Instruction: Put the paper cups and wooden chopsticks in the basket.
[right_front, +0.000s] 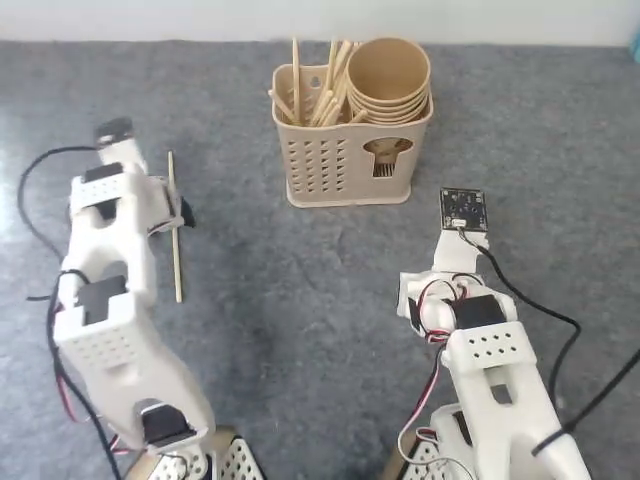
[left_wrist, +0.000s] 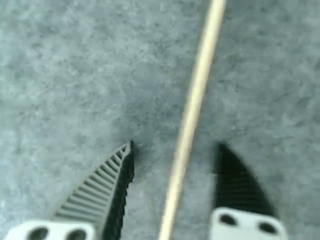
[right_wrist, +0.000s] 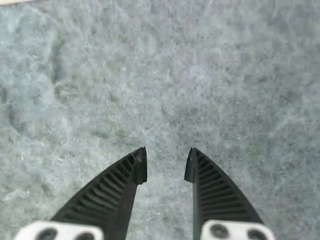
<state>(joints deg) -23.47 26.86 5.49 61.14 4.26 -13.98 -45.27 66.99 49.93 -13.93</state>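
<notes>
left gripper (left_wrist: 175, 146): my jaws apart, straddling one chopstick (left_wrist: 192, 110) flat on the grey mat (right_front: 300, 320) | right gripper (right_wrist: 166, 152): jaws apart over mat | cups (right_front: 388, 70), sticks (right_front: 297, 80) in basket (right_front: 320, 165) near white wall (right_front: 300, 18)

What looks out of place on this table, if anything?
One chopstick lies alone on the grey mat, apart from the basket that already holds the cups and the other chopsticks. The left end effector sits open with a finger on either side of it. Nothing looks spilled or broken.
</notes>
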